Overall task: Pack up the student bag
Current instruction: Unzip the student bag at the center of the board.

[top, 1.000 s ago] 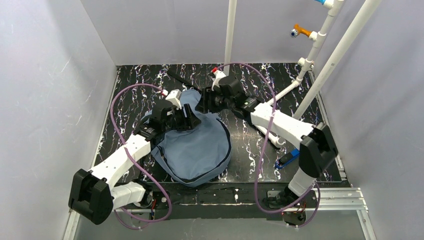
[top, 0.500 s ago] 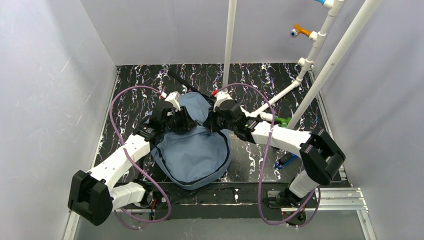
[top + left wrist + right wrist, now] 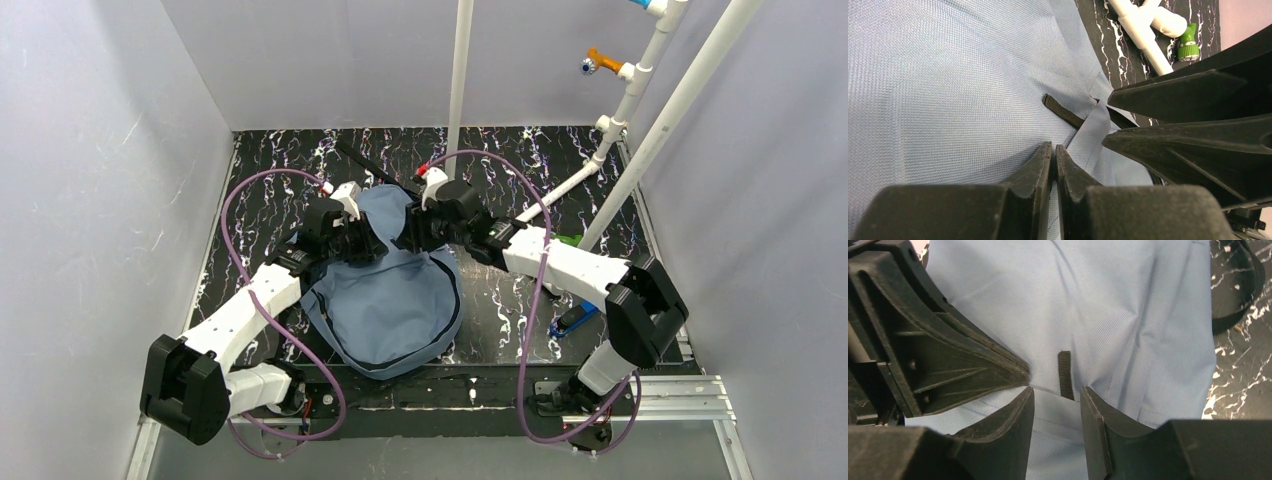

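While at 1 student bag (image 3: pixel 390 300), 2 tools: left tool (image 3: pixel 1054 148) tight on fabric, right tool (image 3: pixel 1058 391) half-wide

Left end effector (image 3: pixel 1054 148) pinching student bag (image 3: pixel 948 75) fabric beside dark tab (image 3: pixel 1063 111).

No word, brand, number or sign can be read in any view: the student bag (image 3: pixel 390 300) shows plain blue fabric, and the marbled worktop (image 3: pixel 265 190) carries no lettering.
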You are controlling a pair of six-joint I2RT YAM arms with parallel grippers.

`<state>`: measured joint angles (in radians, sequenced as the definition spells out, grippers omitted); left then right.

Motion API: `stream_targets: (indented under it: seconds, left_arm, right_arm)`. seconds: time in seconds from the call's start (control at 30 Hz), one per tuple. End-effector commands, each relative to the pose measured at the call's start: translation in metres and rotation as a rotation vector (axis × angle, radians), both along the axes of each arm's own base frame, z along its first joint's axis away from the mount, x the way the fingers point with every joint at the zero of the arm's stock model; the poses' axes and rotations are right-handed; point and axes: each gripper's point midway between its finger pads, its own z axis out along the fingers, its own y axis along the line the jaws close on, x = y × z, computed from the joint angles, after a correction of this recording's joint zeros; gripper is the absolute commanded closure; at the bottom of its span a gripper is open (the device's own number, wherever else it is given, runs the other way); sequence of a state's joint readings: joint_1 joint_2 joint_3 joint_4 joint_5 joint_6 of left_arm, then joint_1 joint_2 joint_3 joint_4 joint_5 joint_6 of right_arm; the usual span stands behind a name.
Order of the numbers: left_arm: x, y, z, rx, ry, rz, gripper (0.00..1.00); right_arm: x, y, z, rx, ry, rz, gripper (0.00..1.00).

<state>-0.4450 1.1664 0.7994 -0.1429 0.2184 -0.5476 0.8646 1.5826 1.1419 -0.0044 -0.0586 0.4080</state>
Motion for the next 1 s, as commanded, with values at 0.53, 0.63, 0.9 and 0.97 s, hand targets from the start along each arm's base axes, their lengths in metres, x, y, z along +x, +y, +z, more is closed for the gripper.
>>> stream_targets:
  seconds: [0.53, 0.63, 0.9, 0.97]
  left_arm:
    - [-0.036, 0.008, -0.036, 0.066, 0.152, -0.059, 0.96]
    - [-0.036, 0.008, -0.037, 0.063, 0.150, -0.054, 0.97]
    - [-0.038, 0.007, -0.031, 0.055, 0.143, -0.069, 0.97]
    - [-0.039, 0.009, -0.027, 0.061, 0.138, -0.070, 0.94]
  right_arm:
    - [0.002, 0.020, -0.041, -0.189, -0.053, 0.244, 0.44]
    - [-0.007, 0.029, -0.052, -0.131, -0.003, 0.281, 0.56]
    - [-0.003, 0.037, -0.059, -0.040, 0.035, 0.261, 0.82]
    - [0.003, 0.034, -0.055, -0.038, 0.030, 0.229, 0.95]
